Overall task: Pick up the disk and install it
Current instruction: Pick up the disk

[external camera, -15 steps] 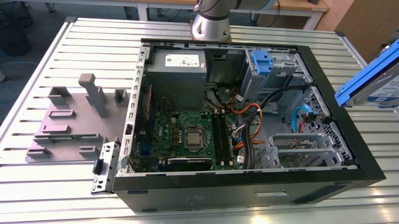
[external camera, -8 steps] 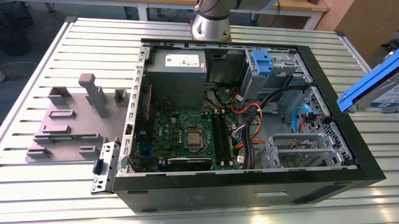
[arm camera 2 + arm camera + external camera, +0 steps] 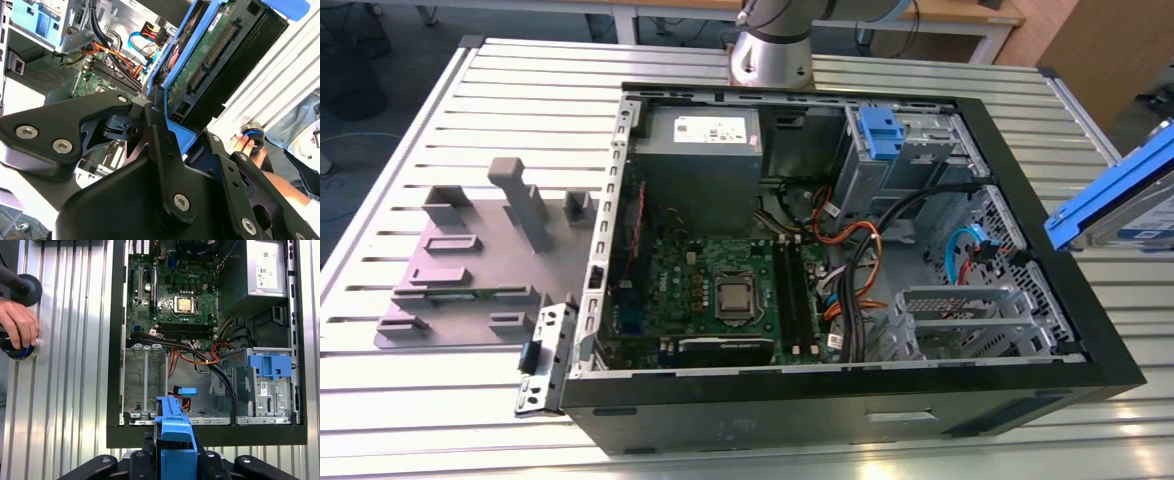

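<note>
Disk (image 3: 172,432) clamped in gripper (image 3: 174,452), outside open computer case (image 3: 114,390).

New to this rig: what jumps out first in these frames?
The open computer case lies on the slatted table, its green motherboard exposed. The gripper holds the disk in its blue carrier edge-up, outside the case's front wall. In the first wrist view, a person's hand rests on a round blue knob beside the case.
</note>
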Robot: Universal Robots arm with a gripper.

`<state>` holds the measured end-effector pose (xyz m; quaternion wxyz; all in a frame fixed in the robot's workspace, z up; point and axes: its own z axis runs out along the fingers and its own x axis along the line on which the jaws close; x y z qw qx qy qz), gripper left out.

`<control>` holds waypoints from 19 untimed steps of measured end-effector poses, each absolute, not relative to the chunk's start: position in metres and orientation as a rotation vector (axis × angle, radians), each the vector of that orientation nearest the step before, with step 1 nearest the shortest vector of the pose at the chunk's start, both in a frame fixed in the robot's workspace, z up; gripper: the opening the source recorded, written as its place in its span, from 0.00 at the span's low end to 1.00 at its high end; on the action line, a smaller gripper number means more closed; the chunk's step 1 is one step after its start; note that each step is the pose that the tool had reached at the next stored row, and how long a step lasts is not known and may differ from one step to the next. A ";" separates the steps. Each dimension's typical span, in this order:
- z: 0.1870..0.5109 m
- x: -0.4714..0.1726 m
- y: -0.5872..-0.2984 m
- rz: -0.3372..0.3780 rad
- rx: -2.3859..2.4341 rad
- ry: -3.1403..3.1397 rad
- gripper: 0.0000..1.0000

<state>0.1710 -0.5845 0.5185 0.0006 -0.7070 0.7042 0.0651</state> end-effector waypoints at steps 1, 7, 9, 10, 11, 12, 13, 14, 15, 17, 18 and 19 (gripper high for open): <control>0.518 0.171 -0.585 0.204 -2.220 2.212 0.37; 0.517 0.169 -0.589 0.205 -2.220 2.211 0.37; 0.517 0.167 -0.590 0.204 -2.220 2.212 0.37; 0.517 0.167 -0.591 0.205 -2.220 2.212 0.37; 0.517 0.166 -0.592 0.204 -2.220 2.212 0.37; 0.517 0.165 -0.593 0.205 -2.220 2.212 0.37; 0.517 0.164 -0.593 0.205 -2.220 2.212 0.37; 0.516 0.163 -0.595 0.205 -2.220 2.212 0.37; 0.516 0.163 -0.596 0.205 -2.220 2.212 0.37; 0.516 0.161 -0.598 0.205 -2.220 2.212 0.37; 0.516 0.160 -0.599 0.205 -2.220 2.212 0.37; 0.515 0.160 -0.599 0.205 -2.220 2.212 0.37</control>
